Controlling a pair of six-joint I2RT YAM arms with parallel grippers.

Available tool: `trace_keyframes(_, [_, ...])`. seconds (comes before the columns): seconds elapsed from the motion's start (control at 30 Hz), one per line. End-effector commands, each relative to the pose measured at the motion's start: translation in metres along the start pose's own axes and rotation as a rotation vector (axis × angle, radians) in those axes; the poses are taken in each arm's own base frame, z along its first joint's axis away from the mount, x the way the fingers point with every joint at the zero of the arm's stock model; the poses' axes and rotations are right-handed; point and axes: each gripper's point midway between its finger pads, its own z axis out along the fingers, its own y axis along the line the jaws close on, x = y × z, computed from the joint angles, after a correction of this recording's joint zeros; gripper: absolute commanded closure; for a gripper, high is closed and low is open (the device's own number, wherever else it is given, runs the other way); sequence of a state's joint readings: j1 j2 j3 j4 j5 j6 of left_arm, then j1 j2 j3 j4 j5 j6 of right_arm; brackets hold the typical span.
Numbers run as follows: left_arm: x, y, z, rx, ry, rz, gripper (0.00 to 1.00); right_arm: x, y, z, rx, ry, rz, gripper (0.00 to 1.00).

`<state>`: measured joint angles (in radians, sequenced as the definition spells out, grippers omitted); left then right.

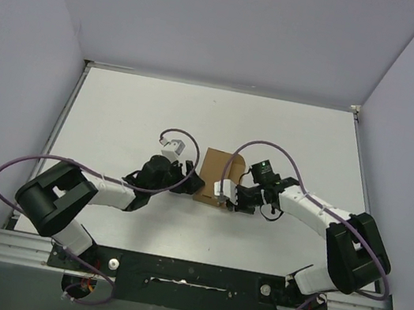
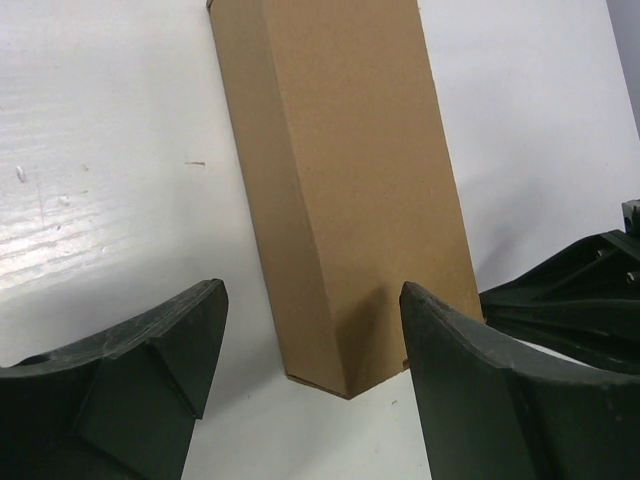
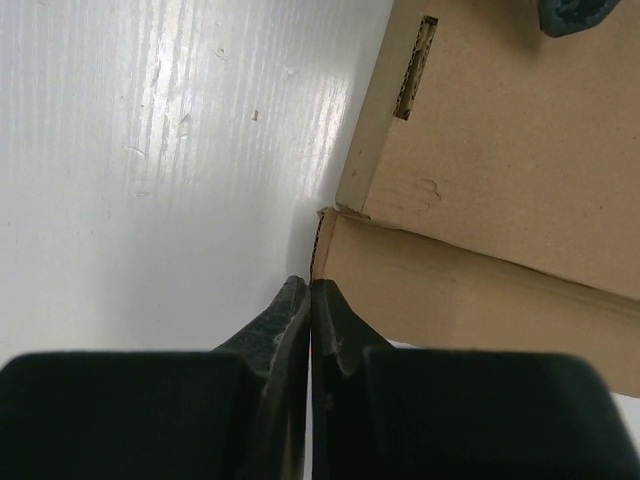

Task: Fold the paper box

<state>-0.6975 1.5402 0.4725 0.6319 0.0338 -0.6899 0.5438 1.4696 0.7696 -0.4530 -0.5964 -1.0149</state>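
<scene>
The paper box (image 1: 214, 175) is a plain brown cardboard piece, folded up into a shallow box, lying mid-table between both arms. In the left wrist view the box (image 2: 350, 170) runs away from the camera, and its near corner lies between the open fingers of my left gripper (image 2: 312, 295), which touch nothing. My left gripper (image 1: 190, 174) is at the box's left edge. My right gripper (image 1: 233, 197) is at the box's near right corner. In the right wrist view its fingers (image 3: 310, 290) are pressed together, tips against the edge of a box flap (image 3: 470, 290); the flap's thin edge is between them.
White table (image 1: 290, 138) with grey walls on three sides. The right gripper's dark body (image 2: 580, 290) shows at the right of the left wrist view. A left fingertip (image 3: 575, 12) rests over the box's far side in the right wrist view.
</scene>
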Motion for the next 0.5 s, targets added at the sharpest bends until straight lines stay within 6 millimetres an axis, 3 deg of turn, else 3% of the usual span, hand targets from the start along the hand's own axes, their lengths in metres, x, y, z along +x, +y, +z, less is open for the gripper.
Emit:
trace_keyframes(0.0, [-0.019, -0.018, 0.011, 0.049, -0.043, 0.025, 0.32, -0.018, -0.013, -0.005, 0.02, -0.048, 0.005, 1.0])
trace_keyframes(0.47, [-0.008, -0.01, 0.015, 0.015, 0.01, 0.019, 0.42, -0.012, -0.023, -0.006, 0.025, -0.016, 0.138, 1.0])
